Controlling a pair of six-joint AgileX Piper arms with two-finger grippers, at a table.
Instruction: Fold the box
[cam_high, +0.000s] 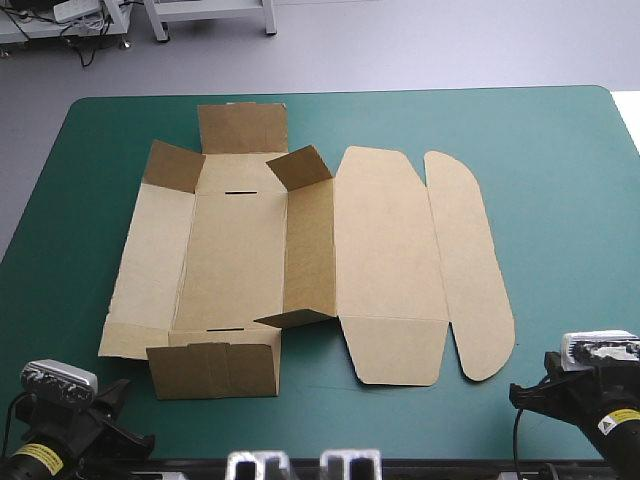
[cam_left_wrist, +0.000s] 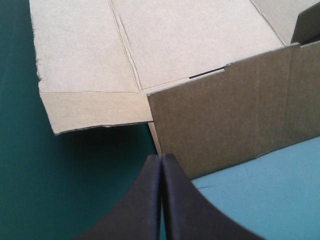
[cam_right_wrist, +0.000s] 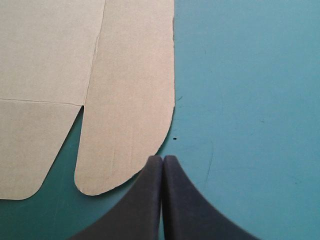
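A cut sheet of brown corrugated board, the box (cam_high: 385, 270), is seen lying near the middle of the teal-green table cover (cam_high: 560, 180), largely flat and not yet formed. One long side wall (cam_high: 308, 250) beside the slotted base panel is partly raised. Small corner tabs stand up at its two ends and at the far left corner, and the near end flap (cam_high: 212, 370) and its far counterpart are tilted up. The broad lid panel and the rounded tuck flap (cam_high: 470, 270) lie flat toward the right. The left gripper (cam_left_wrist: 161, 158) is placed by the table's near edge, its black fingers pressed together into one point, and the near end flap stands just ahead of it; no contact can be made out. The right gripper (cam_right_wrist: 163, 159) is likewise drawn together and empty, its tip just beside the near rounded end of the tuck flap. The board is judged light and stiff, bending readily only along its scored creases, and likely to slide on the smooth cover if pushed from one side alone. A hold is best taken on an edge already lifted, such as the near end flap or the raised side wall, since the flat panels offer nothing to pinch until an edge is levered up; the base should be steadied by the other gripper.
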